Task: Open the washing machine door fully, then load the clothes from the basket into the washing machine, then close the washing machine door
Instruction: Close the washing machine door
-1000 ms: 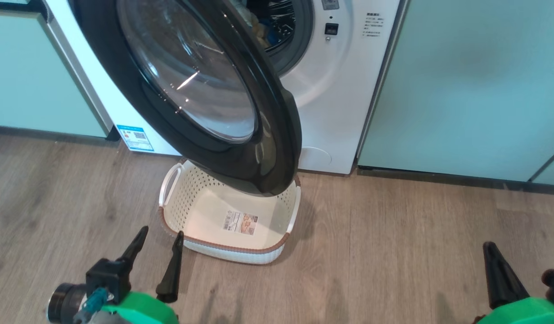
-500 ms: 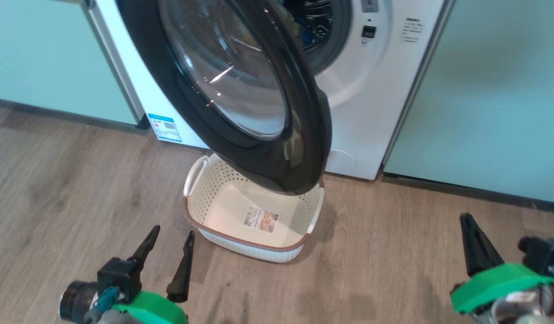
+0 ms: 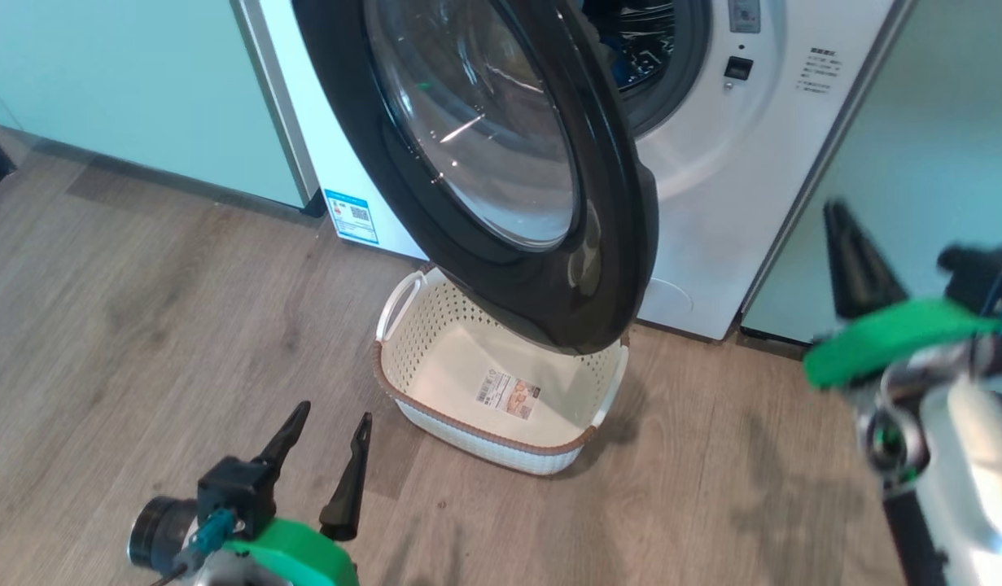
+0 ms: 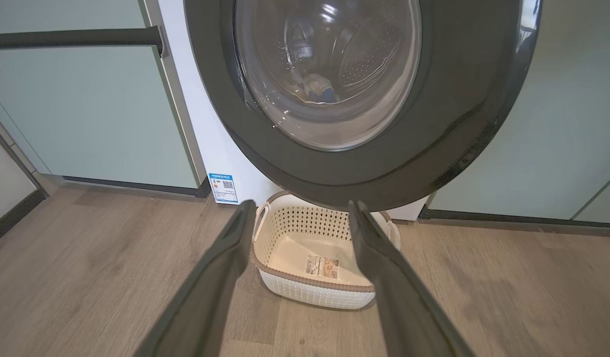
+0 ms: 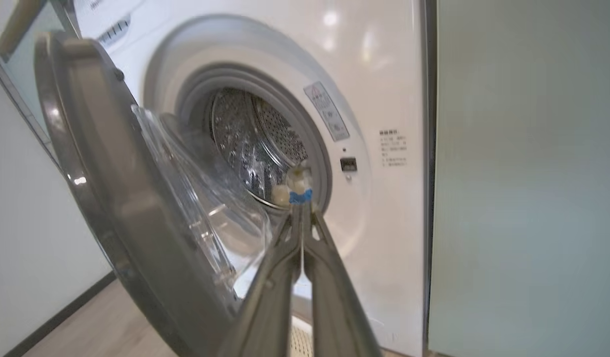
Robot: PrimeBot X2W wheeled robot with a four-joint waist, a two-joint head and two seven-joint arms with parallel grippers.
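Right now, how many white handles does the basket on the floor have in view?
2. The left handle is at the basket's left end; the right handle is at its right end, close under the washing machine door. No further handle seems hidden.

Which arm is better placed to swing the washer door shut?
Left, probably. The left tool faces the outer face of the washing machine door, so a forward push should close it. The right tool, shut, is on its inner side; pushing there would open it wider.
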